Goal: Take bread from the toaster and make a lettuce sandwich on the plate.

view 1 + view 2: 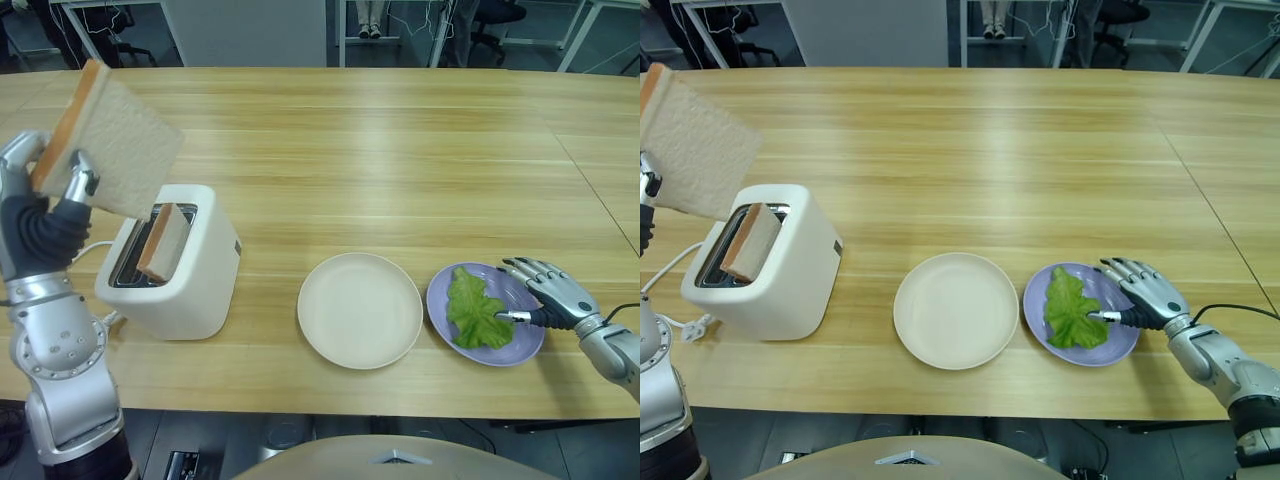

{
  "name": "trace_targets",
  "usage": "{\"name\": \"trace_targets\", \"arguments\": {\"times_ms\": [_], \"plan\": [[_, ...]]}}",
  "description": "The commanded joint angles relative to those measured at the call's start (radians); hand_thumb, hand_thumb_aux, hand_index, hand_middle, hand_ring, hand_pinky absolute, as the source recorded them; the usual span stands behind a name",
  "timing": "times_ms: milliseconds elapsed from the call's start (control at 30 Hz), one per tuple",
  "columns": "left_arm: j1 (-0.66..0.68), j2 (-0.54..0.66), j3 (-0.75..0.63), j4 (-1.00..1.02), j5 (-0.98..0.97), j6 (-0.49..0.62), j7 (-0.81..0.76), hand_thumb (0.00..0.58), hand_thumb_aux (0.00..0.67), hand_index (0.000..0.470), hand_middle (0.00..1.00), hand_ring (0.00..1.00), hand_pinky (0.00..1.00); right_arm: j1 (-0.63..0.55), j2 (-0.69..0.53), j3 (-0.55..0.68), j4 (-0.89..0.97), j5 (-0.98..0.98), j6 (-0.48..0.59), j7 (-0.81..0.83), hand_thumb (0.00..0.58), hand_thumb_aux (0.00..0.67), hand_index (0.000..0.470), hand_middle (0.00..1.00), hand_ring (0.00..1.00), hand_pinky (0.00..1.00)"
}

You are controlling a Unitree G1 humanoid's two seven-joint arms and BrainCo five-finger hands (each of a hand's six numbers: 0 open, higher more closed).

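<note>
My left hand [62, 185] is shut on a slice of bread [118, 137] and holds it tilted in the air above the white toaster [190, 275]. A second slice [165, 242] stands in the toaster's slot. The cream plate [360, 308] lies bare at the table's front middle. To its right a green lettuce leaf [478, 310] lies on a purple plate [526, 344]. My right hand [548, 292] rests at the purple plate's right rim, fingers spread, fingertips touching the leaf's edge.
The toaster's white cord [680, 322] trails off its left side toward the table's front edge. Bare wooden table [380, 160] stretches behind the plates. Chairs and desk legs stand in the room beyond the far edge.
</note>
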Motion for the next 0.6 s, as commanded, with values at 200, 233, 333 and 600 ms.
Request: {"name": "trace_targets", "arguments": {"times_ms": [200, 233, 333, 600], "plan": [[-0.119, -0.032, -0.242, -0.054, -0.03, 0.082, -0.128, 0.58, 0.67, 0.46, 1.0, 1.0, 1.0, -0.124, -0.021, 0.204, 0.165, -0.133, -0.028, -0.179, 0.556, 0.533, 0.366, 0.0, 0.0, 0.0], [-0.125, -0.04, -0.282, -0.048, -0.031, 0.089, -0.146, 0.58, 0.67, 0.46, 1.0, 1.0, 1.0, -0.134, -0.021, 0.219, 0.176, -0.139, -0.027, -0.194, 0.57, 0.583, 0.4, 0.0, 0.0, 0.0], [-0.123, -0.059, -0.404, -0.018, -0.018, 0.11, -0.2, 0.58, 0.67, 0.46, 1.0, 1.0, 1.0, -0.158, -0.023, 0.262, 0.196, -0.155, -0.023, -0.233, 0.58, 0.67, 0.46, 0.0, 0.0, 0.0], [-0.063, -0.054, -0.645, 0.153, 0.011, 0.143, -0.331, 0.58, 0.67, 0.46, 1.0, 1.0, 1.0, -0.174, -0.057, 0.28, 0.128, -0.123, -0.052, -0.291, 0.58, 0.67, 0.46, 0.0, 0.0, 0.0]]}}
